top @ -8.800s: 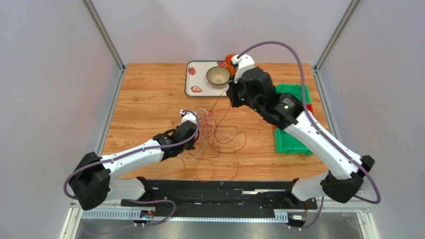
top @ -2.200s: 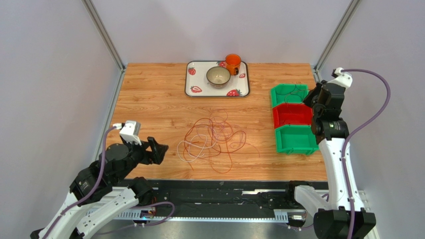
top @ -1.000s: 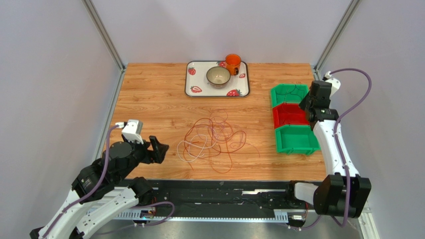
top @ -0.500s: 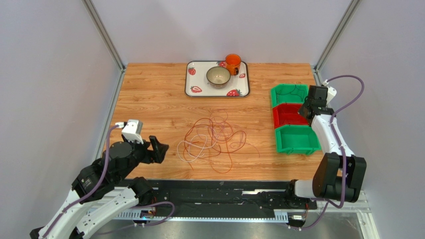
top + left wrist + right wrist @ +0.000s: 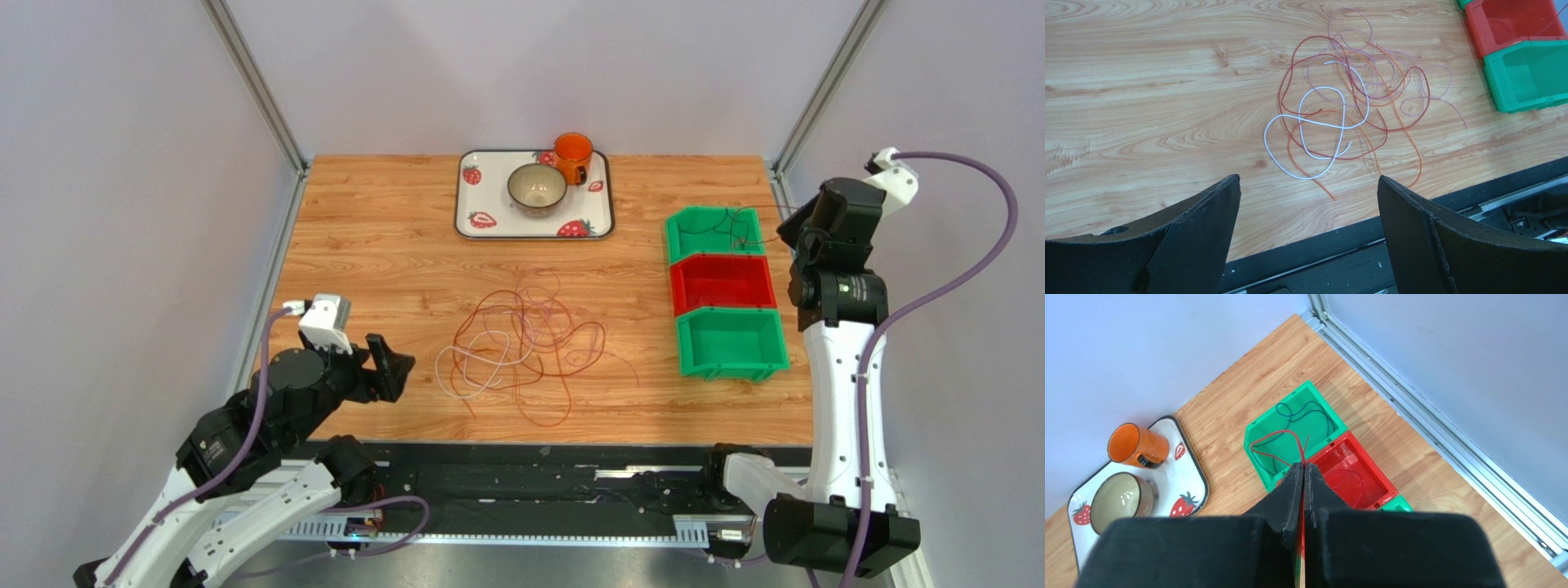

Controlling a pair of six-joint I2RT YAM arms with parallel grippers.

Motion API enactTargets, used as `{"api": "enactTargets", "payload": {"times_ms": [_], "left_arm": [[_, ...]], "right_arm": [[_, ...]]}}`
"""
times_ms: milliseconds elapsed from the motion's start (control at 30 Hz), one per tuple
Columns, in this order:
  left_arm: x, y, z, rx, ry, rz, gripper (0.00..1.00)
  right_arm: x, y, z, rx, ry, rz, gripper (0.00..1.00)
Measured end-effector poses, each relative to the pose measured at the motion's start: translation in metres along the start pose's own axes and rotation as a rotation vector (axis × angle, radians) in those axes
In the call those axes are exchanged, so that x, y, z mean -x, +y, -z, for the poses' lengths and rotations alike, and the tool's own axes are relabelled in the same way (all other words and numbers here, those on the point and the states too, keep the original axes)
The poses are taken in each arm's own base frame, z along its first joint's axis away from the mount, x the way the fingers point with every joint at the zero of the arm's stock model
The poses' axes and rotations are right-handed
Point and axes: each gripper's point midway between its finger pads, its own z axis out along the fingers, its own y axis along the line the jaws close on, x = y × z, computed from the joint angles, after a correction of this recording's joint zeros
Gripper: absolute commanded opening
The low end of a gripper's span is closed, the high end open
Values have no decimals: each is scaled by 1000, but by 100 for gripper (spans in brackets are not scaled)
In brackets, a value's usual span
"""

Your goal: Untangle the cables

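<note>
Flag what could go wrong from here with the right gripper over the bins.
The right gripper is shut on a red cable whose loop hangs over the far green bin, beside the red bin; released here, it may land on the dark cable. In the tangle, the white cable threads red loops, so the open left gripper may drag several.

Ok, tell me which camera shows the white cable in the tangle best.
The left wrist view: the white cable lies close and sharp, its loops easy to trace. The top external view shows it only as a faint pale loop. The right wrist view misses it entirely.
</note>
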Motion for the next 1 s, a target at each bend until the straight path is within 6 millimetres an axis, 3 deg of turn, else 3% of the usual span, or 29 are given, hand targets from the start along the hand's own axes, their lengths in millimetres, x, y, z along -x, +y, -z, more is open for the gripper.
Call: {"api": "enactTargets", "payload": {"times_ms": [100, 300, 467, 833, 1000], "left_arm": [[0, 0, 1, -2, -3, 1, 90], [1, 0, 2, -7, -12, 5, 90], [3, 1, 5, -14, -25, 10, 90], [3, 1, 5, -15, -27, 11, 89], [3, 1, 5, -15, -27, 11, 89]], "right_arm": [[-2, -9, 5, -41, 10, 3, 0], [-41, -29, 0, -120, 123, 33, 0], [-56, -37, -4, -157, 172, 52, 0], [-73, -39, -12, -174, 235, 60, 0], [-57, -42, 6, -188, 199, 35, 0]]}}
